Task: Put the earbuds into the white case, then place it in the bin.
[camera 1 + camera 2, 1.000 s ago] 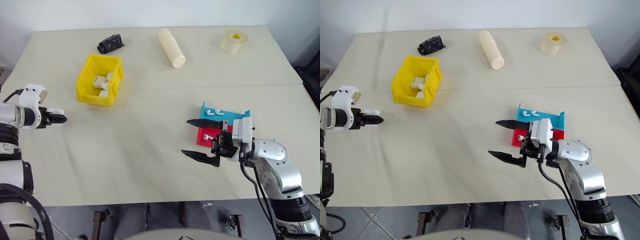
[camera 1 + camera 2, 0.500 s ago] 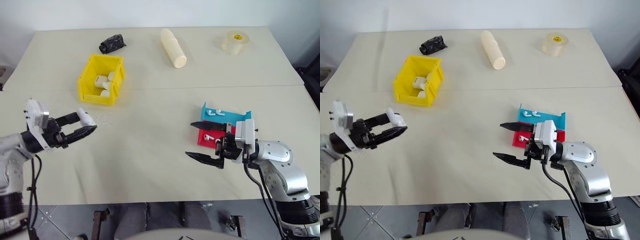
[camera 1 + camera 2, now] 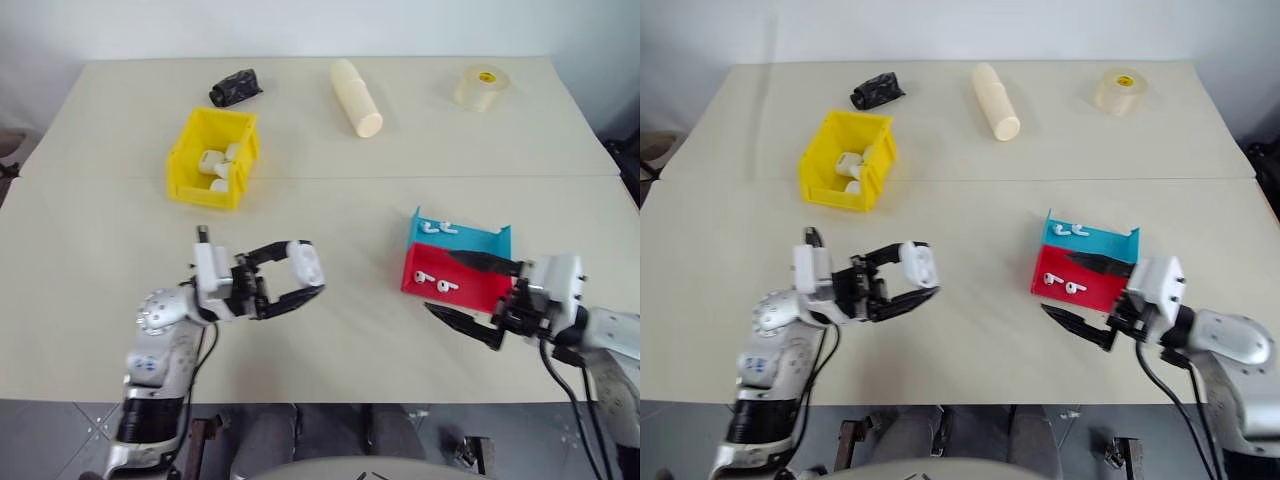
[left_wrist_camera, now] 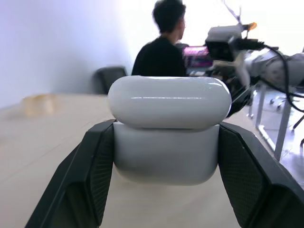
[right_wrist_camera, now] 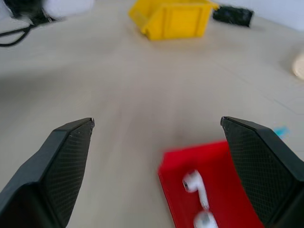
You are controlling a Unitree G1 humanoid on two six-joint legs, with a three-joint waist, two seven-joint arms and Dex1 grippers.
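Observation:
My left gripper (image 3: 303,275) is shut on the white case (image 3: 307,263), held above the table's middle front; the left wrist view has the case (image 4: 168,128) clamped between both black fingers, lid up. Two earbuds (image 3: 435,281) lie in the red tray (image 3: 480,291), and two more earbuds (image 3: 440,227) rest in the teal tray (image 3: 470,240) behind it. Just right of the red tray, my right gripper (image 3: 440,282) stands open, its fingers reaching over that tray with nothing between them. The yellow bin (image 3: 187,163) sits at the back left with white items inside.
Along the far side lie a black crumpled object (image 3: 235,87), a cream cylinder (image 3: 357,97) and a roll of clear tape (image 3: 480,87). A person (image 4: 164,47) sits beyond the table in the left wrist view.
My left arm has swung from the far left towards the table's middle, carrying the case. The right gripper has drawn back to the right, still open.

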